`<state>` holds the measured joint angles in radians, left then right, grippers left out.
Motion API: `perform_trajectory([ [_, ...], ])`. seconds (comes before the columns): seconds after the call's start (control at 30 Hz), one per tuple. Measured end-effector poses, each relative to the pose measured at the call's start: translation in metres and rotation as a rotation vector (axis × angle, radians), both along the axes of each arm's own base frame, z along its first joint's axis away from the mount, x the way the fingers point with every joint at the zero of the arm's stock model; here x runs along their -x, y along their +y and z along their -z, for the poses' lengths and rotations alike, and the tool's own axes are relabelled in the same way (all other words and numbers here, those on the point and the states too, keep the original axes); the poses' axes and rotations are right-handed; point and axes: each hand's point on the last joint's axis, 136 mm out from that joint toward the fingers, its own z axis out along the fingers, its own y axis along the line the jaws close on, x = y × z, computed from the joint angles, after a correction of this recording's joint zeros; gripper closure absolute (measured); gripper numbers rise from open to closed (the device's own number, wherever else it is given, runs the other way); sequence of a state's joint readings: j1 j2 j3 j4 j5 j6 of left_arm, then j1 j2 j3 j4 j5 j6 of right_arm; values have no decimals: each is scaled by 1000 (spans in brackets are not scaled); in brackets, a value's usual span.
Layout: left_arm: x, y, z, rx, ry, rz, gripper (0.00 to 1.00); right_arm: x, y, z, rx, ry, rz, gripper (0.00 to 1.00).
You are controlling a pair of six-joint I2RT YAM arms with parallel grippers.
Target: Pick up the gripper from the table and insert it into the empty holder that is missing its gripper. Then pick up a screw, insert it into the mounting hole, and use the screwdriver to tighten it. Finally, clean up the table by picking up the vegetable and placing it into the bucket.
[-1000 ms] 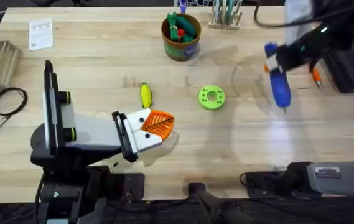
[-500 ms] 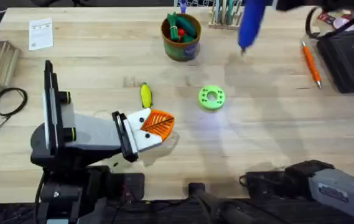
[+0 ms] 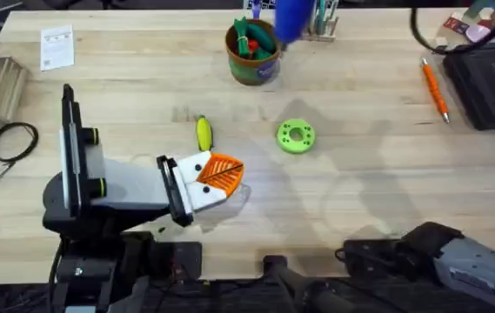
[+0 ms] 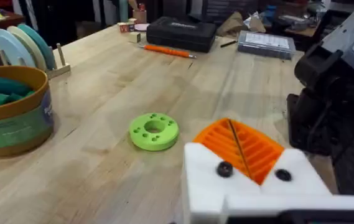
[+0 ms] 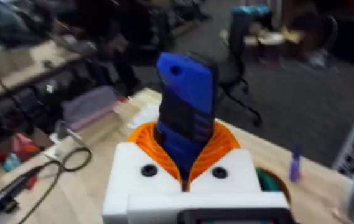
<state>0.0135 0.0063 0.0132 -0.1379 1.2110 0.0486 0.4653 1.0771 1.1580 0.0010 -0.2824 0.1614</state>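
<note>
Up at twelve o'clock, the bright blue pen-shaped electric screwdriver (image 3: 292,17) hangs over the far edge, just beside the olive-brown round bucket (image 3: 253,52) stuffed with toy vegetables, and the right claw (image 5: 186,168) has its orange ribbed pads clamped tight on it. Down at eight o'clock the left claw (image 3: 221,174) hovers above the wooden surface (image 3: 386,156), its two orange pads pressed together with nothing between them. The small yellow toy vegetable (image 3: 204,133) lies just beside it at eleven o'clock, and the flat green holed disc (image 3: 296,136) sits alone mid-surface. Wide bare wood runs from the disc toward the thin orange pen (image 3: 434,89) near the right edge.
</note>
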Motion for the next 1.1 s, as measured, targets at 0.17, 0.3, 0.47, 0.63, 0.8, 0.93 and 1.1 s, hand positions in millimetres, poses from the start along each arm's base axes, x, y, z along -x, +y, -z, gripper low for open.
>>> perform_trajectory([
  [0.17, 0, 0, 0, 0, 0, 0, 988, 11, 17, -5, -114, -93, -114, 978],
  [0.3, 0, 0, 0, 0, 0, 0, 988, 25, 26, 0, -197, -151, -223, 978],
  [0.47, 0, 0, 0, 0, 0, 0, 988, 48, 42, 3, -268, -151, -392, 978],
  [0.63, 0, 0, 0, 0, 0, 0, 988, 64, 68, 15, -279, -90, -520, 978],
  [0.8, 0, 0, 0, 0, 0, 0, 988, 82, 89, 21, -274, -94, -627, 978],
  [0.93, 0, 0, 0, 0, 0, 0, 988, 99, 98, 19, -266, -149, -707, 978],
  [1.1, 0, 0, 0, 0, 0, 0, 988, 121, 111, 25, -215, -226, -796, 978],
])
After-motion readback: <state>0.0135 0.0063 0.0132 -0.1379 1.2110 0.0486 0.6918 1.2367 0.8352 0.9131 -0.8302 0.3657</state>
